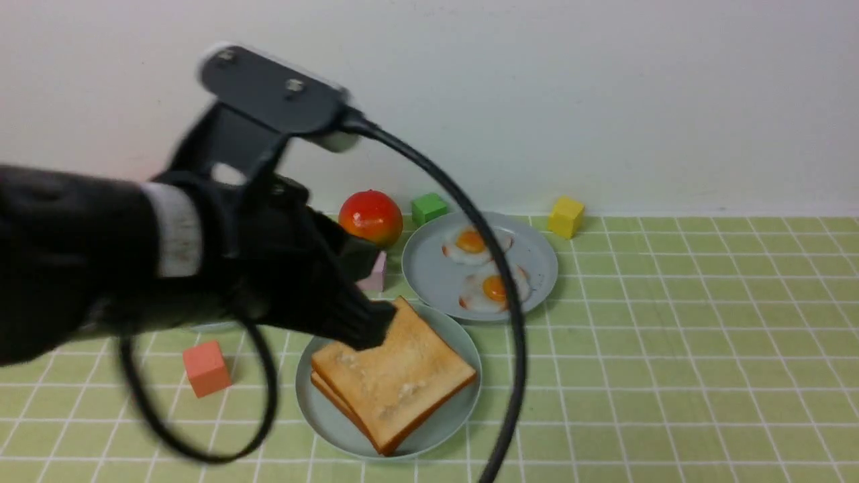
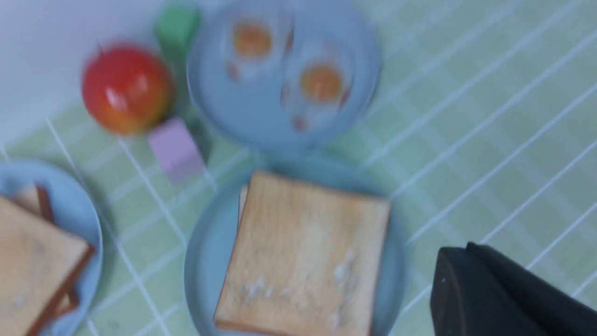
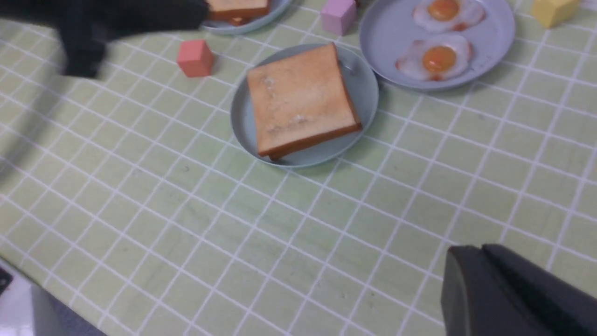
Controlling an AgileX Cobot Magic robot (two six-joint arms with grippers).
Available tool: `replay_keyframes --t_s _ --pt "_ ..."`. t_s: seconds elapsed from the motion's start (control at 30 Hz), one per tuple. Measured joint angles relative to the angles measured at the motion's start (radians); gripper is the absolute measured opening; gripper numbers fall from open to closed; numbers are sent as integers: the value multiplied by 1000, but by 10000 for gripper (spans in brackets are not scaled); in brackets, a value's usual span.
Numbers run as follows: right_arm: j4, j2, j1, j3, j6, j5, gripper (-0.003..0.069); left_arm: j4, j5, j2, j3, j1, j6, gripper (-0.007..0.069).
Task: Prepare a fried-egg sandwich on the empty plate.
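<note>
Two golden toast slices point(image 1: 396, 379) lie stacked on the pale teal plate point(image 1: 310, 392), also seen in the right wrist view point(image 3: 298, 95). What lies between the slices is hidden, so no fried egg shows on this plate. My left gripper point(image 1: 369, 330) hangs blurred over the stack's back left corner, shut and holding nothing. In its own view the fingers point(image 2: 466, 249) are pressed together to one side of the toast point(image 2: 303, 252). My right gripper point(image 3: 480, 249) is shut and empty above bare tablecloth, on the near side of the plate point(image 3: 366, 91).
A grey-blue plate point(image 1: 429, 275) behind holds two fried eggs point(image 1: 493, 288). Another plate point(image 2: 88, 233) with toast sits to the left. A red apple point(image 1: 370, 216) and green point(image 1: 428, 206), yellow point(image 1: 566, 216), lilac point(image 1: 376, 274) and salmon point(image 1: 207, 367) cubes stand around. A black cable point(image 1: 513, 322) loops in front.
</note>
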Motion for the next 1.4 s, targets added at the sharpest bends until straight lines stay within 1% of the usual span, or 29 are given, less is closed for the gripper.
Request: replay_keyframes --t_s 0.03,0.13,0.17,0.27,0.33,0.37,0.4,0.47,0.5,0.53,0.67,0.8,0.83,0.87,0.9,0.97,1.07,1.27,1.37,1.4 --pt "-38 -33 0 1 30 37 46 -19 -62 -135 94 0 0 -13" --pt "-104 -114 0 28 91 78 45 -64 -181 -354 278 0 0 -13" --pt "-109 -121 0 32 97 79 45 -67 -189 -354 291 0 0 -13" --pt "-191 -237 0 113 212 90 3 -126 -328 -579 507 0 0 -13" --pt "-226 -295 0 164 274 83 -6 -145 -379 -661 594 0 0 -13" --pt "-229 -308 0 175 286 82 -6 -146 -383 -669 602 0 0 -13" --pt "-243 -352 0 215 323 61 -6 -152 -420 -724 660 0 0 -13" --pt "-252 -416 0 279 363 2 -6 -156 -458 -777 711 0 0 -13" --pt "-252 -421 0 285 371 -6 -6 -156 -460 -777 715 0 0 -13" --pt "-254 -461 0 336 399 -76 -6 -157 -478 -797 740 0 0 -13" --pt "-254 -498 0 435 446 -220 -4 -160 -482 -803 770 0 0 -13" --pt "-254 -500 0 554 462 -407 2 -160 -474 -803 794 0 0 -13" --pt "-254 -500 0 554 462 -417 2 -160 -472 -803 794 0 0 -13" --pt "-254 -500 0 600 463 -494 3 -160 -458 -803 796 0 0 -13" --pt "-254 -500 0 627 464 -536 4 -160 -449 -803 796 0 0 -13" --pt "-254 -500 0 672 464 -592 6 -160 -436 -803 796 0 0 -13" --pt "-254 -500 0 735 464 -631 7 -160 -415 -803 796 0 0 -13" --pt "-254 -500 0 835 464 -638 13 -160 -399 -803 796 0 0 -13" --pt "-287 -510 -10 864 464 -638 14 -160 -399 -803 796 0 0 -13" --pt "-319 -527 -40 881 467 -645 9 -160 -399 -803 796 0 0 -13"
